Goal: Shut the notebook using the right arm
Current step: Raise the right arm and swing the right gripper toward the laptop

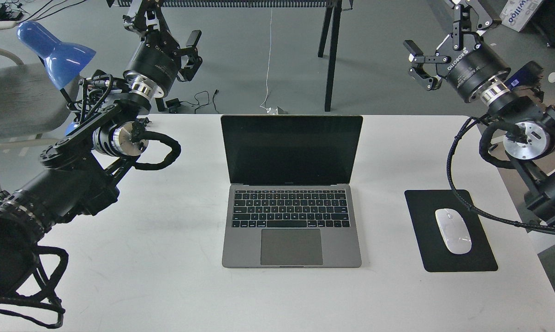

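The notebook (pixel 291 216) lies open in the middle of the white table (pixel 166 286), its black screen (pixel 291 150) upright and facing me, with black keys and a grey trackpad below. My right arm (pixel 522 133) comes in from the right and carries a small blue box at its wrist. Its gripper (pixel 438 39) hangs open beyond the table's far right corner, well apart from the notebook. On the other side, my left gripper (pixel 166 33) is open above the far left edge and holds nothing.
A black mouse pad (pixel 485 258) with a white mouse (pixel 452 230) lies right of the notebook, under the right arm's cable. A blue desk lamp (pixel 56 50) and a chair stand at far left. Black table legs (pixel 331 55) stand behind the table.
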### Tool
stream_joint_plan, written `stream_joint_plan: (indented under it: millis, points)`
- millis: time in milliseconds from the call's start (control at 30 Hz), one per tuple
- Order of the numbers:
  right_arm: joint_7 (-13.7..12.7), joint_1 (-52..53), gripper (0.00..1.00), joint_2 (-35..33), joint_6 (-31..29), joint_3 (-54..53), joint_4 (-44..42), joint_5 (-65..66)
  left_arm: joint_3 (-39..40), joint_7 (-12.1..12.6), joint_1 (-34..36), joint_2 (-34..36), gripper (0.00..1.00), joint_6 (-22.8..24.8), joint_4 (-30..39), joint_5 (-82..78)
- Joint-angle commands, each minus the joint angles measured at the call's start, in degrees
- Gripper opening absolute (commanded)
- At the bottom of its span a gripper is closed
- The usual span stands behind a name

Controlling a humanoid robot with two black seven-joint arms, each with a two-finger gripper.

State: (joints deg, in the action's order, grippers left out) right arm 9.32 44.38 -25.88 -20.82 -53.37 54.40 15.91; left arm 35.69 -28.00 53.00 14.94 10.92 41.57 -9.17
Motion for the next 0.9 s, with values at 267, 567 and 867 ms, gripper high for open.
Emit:
stream_joint_plan:
  millis: [267, 567, 867]
  points:
    - [-0.1, 0.7, 1.00, 0.9, 1.7, 0.2, -0.8, 0.6, 0.1, 0.0, 0.0, -0.1, 1.00, -0.8, 0.0, 0.1]
    - [-0.3, 10.2, 1.00, 2.5, 3.9, 13.2, -7.5, 1.1, 0.0, 0.0, 0.0, 0.0, 1.00, -0.5, 0.0, 0.2]
    - [-0.7, 23.7, 1.00, 8.2, 4.2, 31.1, -21.6, 1.1, 0.0, 0.0, 0.0, -0.1, 1.00, -0.4, 0.0, 0.2]
